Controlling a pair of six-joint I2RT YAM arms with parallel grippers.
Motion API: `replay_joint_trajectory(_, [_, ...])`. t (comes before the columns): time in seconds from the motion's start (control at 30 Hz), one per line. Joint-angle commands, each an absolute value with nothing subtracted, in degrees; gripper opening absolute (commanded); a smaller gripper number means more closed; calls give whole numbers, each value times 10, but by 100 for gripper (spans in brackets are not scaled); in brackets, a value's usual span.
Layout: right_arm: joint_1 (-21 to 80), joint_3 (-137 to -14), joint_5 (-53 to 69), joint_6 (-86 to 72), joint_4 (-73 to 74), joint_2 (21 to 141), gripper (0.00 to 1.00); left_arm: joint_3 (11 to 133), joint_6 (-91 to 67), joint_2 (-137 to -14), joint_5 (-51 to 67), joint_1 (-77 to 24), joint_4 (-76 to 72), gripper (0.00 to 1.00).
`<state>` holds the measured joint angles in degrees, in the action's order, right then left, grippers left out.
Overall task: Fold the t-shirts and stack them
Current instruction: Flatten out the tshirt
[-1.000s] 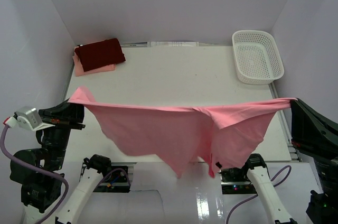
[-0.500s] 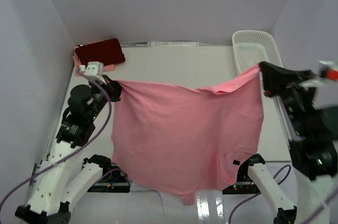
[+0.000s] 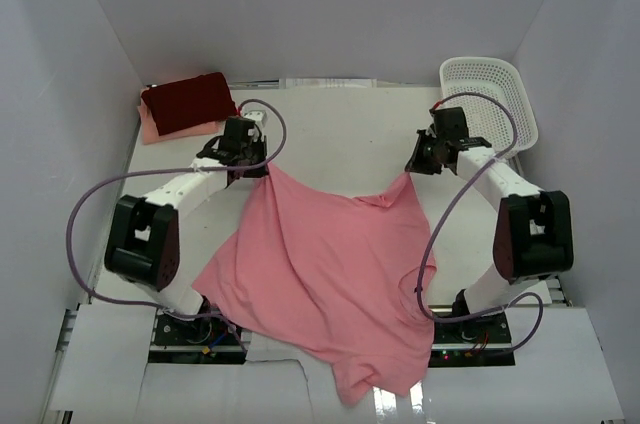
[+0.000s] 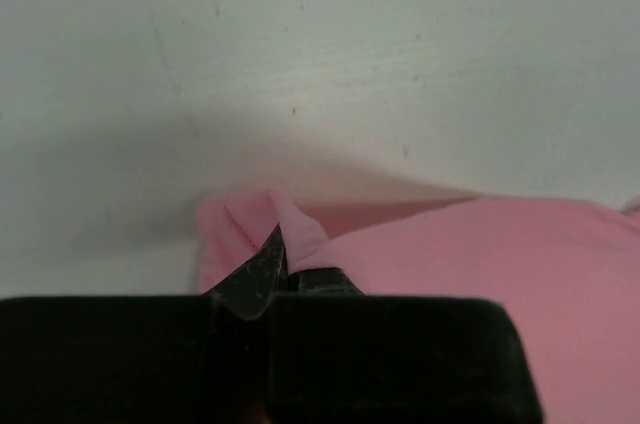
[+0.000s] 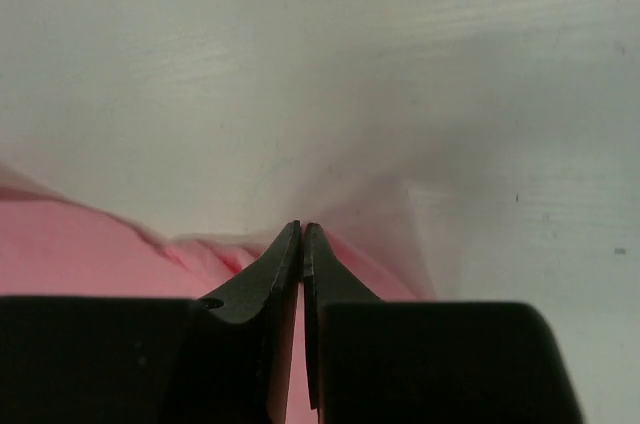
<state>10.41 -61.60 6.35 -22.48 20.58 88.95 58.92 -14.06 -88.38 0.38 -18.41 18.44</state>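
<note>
1. Your left gripper (image 3: 263,166) is clenched on one far corner of the salmon-pink t-shirt (image 3: 330,264). In the left wrist view a small fold of pink cloth pokes up between the dark fingertips (image 4: 262,272), low over the white table (image 3: 340,129).
2. Your right gripper (image 3: 412,168) is closed too, pinching the opposite far corner of the same shirt. In the right wrist view its fingertips (image 5: 282,256) meet with almost no gap, and pink cloth lies around and below them.
3. Between the two grips the shirt's far edge sags in a shallow dip, with a bunched wrinkle close to the right-hand grip.
4. From that edge the shirt spreads back toward you across the middle of the table. It is rumpled rather than flat, and its near end reaches past the table's near edge.
5. The left arm (image 3: 170,194) reaches in from the left side and the right arm (image 3: 500,179) from the right, both angled inward.
6. In the far left corner the dark maroon-red t-shirt (image 3: 188,101) lies folded on top of the pale peach-pink t-shirt (image 3: 152,131) — neither touches the salmon one.
7. The white mesh basket (image 3: 490,109) sits in the far right corner, just beyond the right arm's wrist.
</note>
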Motion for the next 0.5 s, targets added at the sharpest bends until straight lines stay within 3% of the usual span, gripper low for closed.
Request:
replay_joint_trajectory(0.0, [105, -709, 34, -214, 143, 951, 8, 676, -86, -963, 15, -180, 157, 0])
replay_joint_trajectory(0.13, [102, -788, 3, -200, 147, 1042, 8, 792, -57, -1117, 27, -179, 202, 0])
replay_joint_trajectory(0.3, [76, -871, -46, -197, 153, 1109, 8, 863, -56, -1193, 4, -179, 236, 0])
replay_joint_trajectory(0.47, [69, -925, -33, -200, 184, 1140, 8, 944, -60, -1230, -93, -179, 322, 0])
